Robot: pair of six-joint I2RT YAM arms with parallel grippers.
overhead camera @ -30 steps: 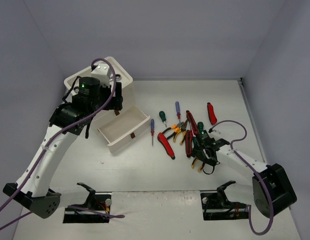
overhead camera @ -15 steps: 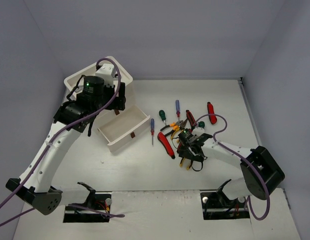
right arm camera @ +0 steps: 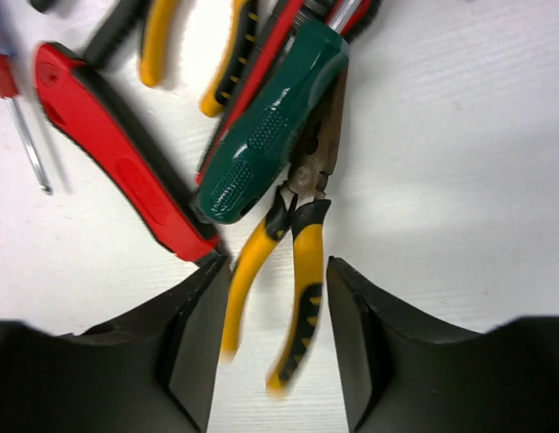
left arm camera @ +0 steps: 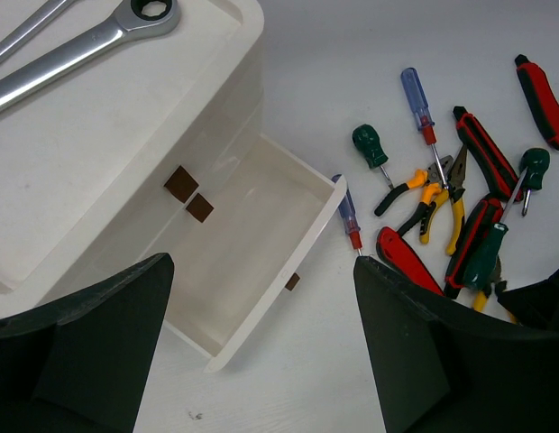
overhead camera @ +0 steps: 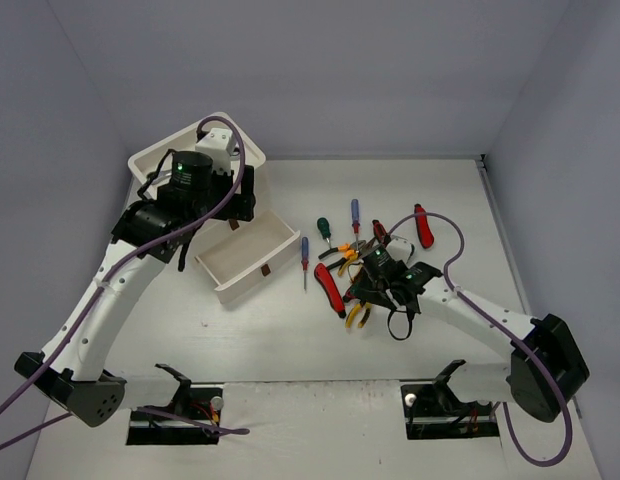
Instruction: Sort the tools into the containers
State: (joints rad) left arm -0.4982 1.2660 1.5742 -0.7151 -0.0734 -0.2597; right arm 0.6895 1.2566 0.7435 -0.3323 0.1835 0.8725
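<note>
The tools lie in a pile right of centre: yellow-black pliers (right arm camera: 302, 262), a green-handled screwdriver (right arm camera: 261, 135) lying over their head, and a red-handled cutter (right arm camera: 117, 158). My right gripper (right arm camera: 275, 302) is open and low over the table, and both yellow pliers handles lie between its fingers; in the top view it (overhead camera: 368, 300) sits at the pile's near edge. The containers are a white drawer box (left arm camera: 99, 135) with one drawer (left arm camera: 252, 244) pulled out, empty. A silver wrench (left arm camera: 81, 54) lies on the top tray. My left gripper (left arm camera: 261, 271) hangs open above the drawer.
A blue screwdriver (overhead camera: 304, 255) lies just right of the open drawer (overhead camera: 245, 262). Another blue screwdriver (overhead camera: 355, 215), a small green one (overhead camera: 324, 230) and a red-handled tool (overhead camera: 422, 225) lie farther back. Grey walls close in the table on three sides.
My right gripper has slid left along the pile's near edge and its jaws have narrowed around the yellow pliers handles. The left arm has shifted only slightly.
</note>
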